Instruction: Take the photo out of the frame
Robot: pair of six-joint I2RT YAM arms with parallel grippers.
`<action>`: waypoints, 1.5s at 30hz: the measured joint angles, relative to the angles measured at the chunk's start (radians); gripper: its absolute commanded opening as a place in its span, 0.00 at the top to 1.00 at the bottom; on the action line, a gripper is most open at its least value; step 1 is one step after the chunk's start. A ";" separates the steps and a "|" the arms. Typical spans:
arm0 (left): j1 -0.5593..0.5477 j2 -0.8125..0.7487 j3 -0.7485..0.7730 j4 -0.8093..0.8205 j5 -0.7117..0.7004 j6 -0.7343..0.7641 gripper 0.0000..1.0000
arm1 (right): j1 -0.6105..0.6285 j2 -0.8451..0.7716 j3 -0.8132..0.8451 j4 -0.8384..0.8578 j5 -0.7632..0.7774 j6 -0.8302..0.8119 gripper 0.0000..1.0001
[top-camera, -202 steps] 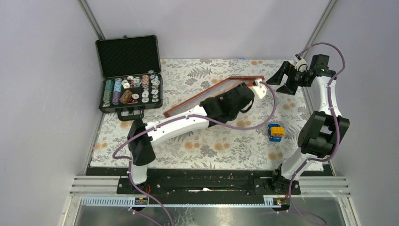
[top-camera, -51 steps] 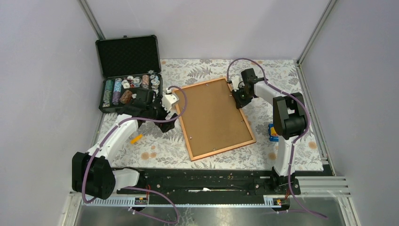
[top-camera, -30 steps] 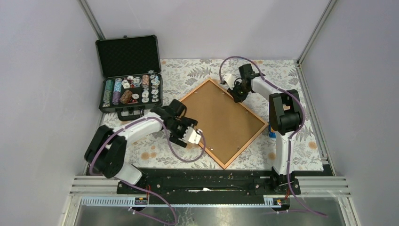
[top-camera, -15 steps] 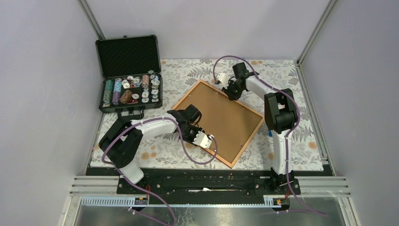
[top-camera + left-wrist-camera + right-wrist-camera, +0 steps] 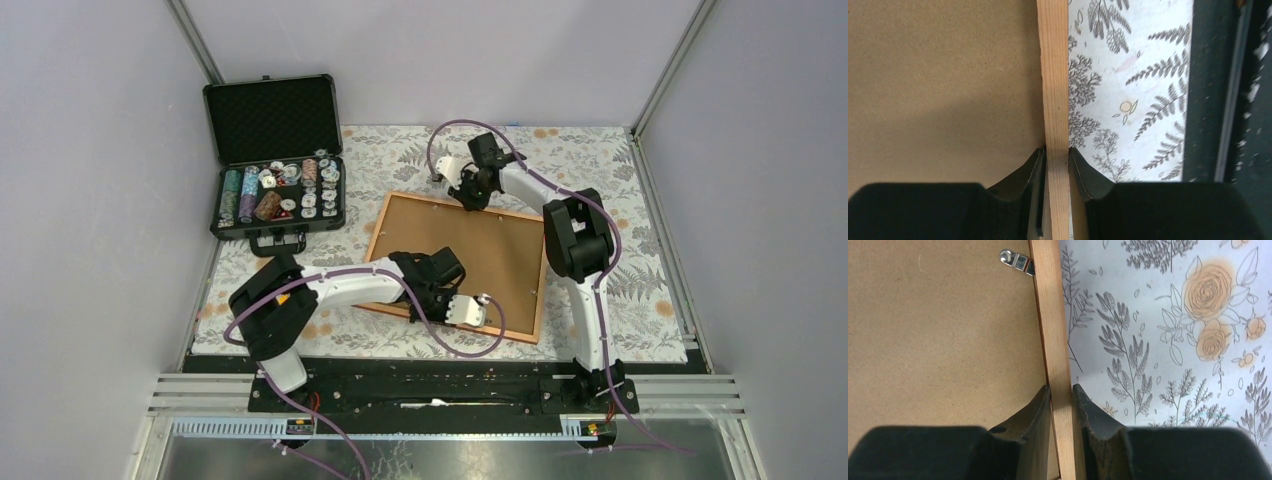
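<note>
Frame is laid back-up on floral cloth. Near rail is seen pinched by left gripper, far rail by right gripper. Metal clip is shown only by right wrist. Photo is hidden.

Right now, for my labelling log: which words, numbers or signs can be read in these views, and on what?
None can be read.
The poker chips in the case bear marks too small to read.
The back of the frame shows no writing in any view.
</note>
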 measured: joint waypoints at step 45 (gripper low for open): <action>0.976 -0.313 0.002 -0.305 0.037 0.075 0.35 | -0.130 -0.803 -0.362 0.257 -0.128 0.737 0.00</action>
